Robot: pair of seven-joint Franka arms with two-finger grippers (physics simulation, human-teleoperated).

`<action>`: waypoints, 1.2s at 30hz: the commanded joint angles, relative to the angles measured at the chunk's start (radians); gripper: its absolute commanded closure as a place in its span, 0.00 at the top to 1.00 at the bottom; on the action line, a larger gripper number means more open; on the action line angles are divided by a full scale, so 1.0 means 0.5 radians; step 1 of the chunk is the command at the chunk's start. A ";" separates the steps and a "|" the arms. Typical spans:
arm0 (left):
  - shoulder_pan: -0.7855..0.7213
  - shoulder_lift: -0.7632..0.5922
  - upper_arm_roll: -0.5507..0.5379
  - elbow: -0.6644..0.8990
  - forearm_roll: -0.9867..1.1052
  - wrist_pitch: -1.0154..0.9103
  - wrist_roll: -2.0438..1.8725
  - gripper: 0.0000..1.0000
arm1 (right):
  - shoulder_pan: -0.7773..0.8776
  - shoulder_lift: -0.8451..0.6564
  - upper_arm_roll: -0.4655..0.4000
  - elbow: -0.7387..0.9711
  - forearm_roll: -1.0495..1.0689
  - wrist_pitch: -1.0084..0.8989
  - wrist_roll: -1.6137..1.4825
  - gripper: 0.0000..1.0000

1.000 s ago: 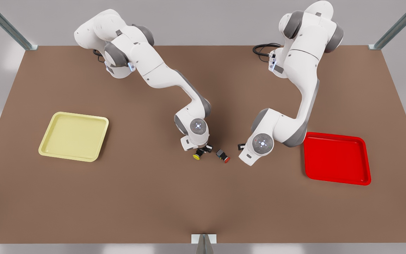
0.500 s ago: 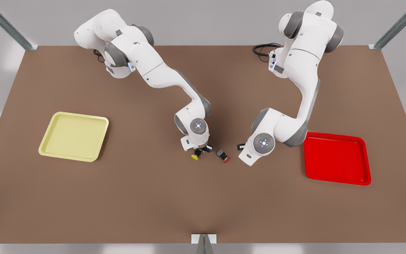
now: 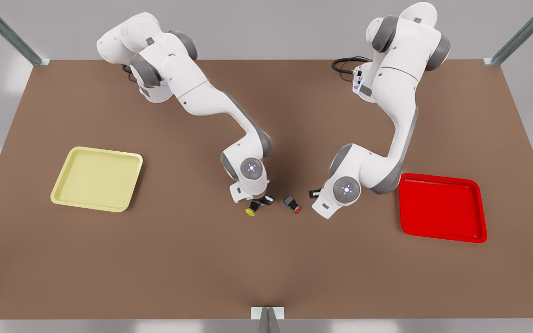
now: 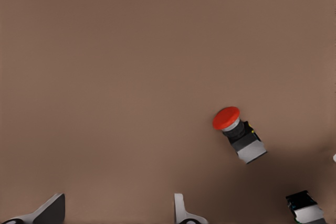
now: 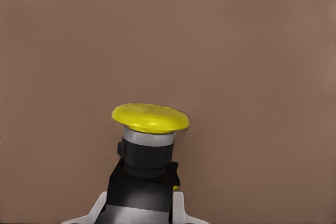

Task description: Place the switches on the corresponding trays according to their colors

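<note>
My right gripper is on the arm at the front view's left. It is shut on the dark body of the yellow-capped switch, held just above the table. In the right wrist view the yellow-capped switch sits between the fingers. The red-capped switch lies on its side on the table between the two arms. My left gripper, on the other arm, hovers just to its right in the front view, open and apart from the red-capped switch. The pale yellow tray and the red tray hold nothing.
The yellow tray lies far to the front view's left and the red tray close beside the left arm's elbow. A black cable sits at the back by that arm's base. A metal post stands at the table's front edge.
The right gripper has carried the yellow-capped switch a short way toward the front view's left. The left gripper has barely shifted. The red-capped switch has not moved.
</note>
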 commanded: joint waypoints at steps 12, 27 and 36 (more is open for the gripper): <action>-0.238 0.108 0.000 0.018 0.007 0.182 -0.563 1.00 | -0.881 -0.469 -0.302 -0.494 -0.086 -0.335 -2.302 0.48; -0.892 0.250 0.718 0.018 -0.597 0.090 -0.852 1.00 | -1.323 -0.684 -0.419 -0.899 -0.537 -0.958 -3.232 1.00; -1.171 0.308 1.028 -0.031 -1.076 0.053 -0.407 1.00 | -1.310 -0.963 0.103 0.285 -0.580 -1.522 -3.373 1.00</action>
